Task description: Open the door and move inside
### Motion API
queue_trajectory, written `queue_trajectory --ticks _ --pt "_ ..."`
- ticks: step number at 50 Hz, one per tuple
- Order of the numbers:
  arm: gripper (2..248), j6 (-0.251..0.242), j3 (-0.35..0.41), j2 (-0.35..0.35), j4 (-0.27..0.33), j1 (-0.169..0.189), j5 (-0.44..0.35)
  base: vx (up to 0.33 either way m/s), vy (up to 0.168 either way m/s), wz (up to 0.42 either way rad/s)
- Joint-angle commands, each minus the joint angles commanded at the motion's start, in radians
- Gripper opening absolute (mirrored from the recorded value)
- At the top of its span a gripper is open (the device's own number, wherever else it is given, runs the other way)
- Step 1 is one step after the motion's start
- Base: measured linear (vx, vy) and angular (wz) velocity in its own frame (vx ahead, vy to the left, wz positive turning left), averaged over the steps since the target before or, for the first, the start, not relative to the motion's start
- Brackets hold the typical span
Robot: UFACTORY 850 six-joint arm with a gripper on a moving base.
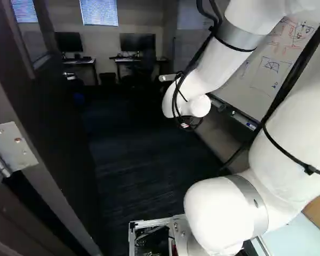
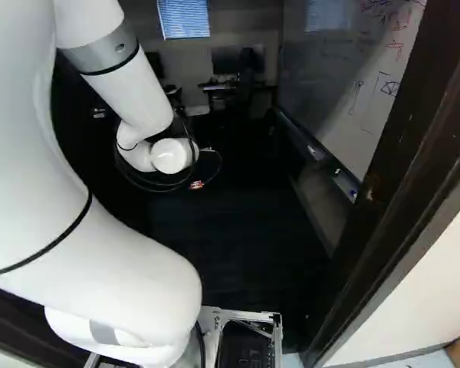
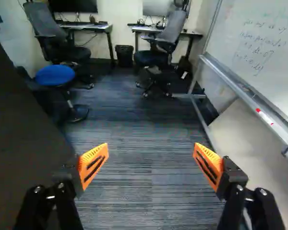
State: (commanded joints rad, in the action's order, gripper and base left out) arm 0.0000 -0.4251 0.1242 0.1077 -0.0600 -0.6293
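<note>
Door (image 1: 53,106) is left of the tool (image 3: 150,158), swung wide into the rm, prob. so the base can get thru; can't tell if the near finger touches it or just sits beside it. Arm (image 1: 224,64) reaches fwd thru the gap, w/ the tool out front, prob. to keep the door from drifting back. Tool is spread wide, nothing b/w its orange pads (image 3: 93,163), which makes sense: no grip needed w/ the door open. Door looks dark, flat & plain, w/ a pale metal hinge (image 1: 13,146) on the near edge, well behind the tool. Frame (image 2: 402,153) is behind & right of the tool, so the arm's bulk & base have to clear it. Further out: whiteboard (image 3: 259,48) right of the tool, blue stool (image 3: 55,75) ahead-left past the door, tables (image 3: 89,27) & chairs (image 3: 165,36) far ahead, carpet (image 3: 134,124) under & ahead. Opening looks done, moving in is what's left: next, roll straight & slow. Risk: door swinging back, or base clipping the frame.
</note>
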Motion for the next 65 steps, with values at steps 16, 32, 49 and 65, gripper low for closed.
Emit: queue_trajectory --ticks 16,32,49,65 --pt "247 0.0 0.0 0.0 0.0 0.0 0.0 0.148 -0.006 -0.009" --pt "247 0.0 0.0 0.0 0.0 0.0 0.0 0.158 0.015 0.001" --pt "247 0.0 0.0 0.0 0.0 0.0 0.0 0.184 0.031 0.139" --pt "247 0.0 0.0 0.0 0.0 0.0 0.0 0.184 0.036 0.165"
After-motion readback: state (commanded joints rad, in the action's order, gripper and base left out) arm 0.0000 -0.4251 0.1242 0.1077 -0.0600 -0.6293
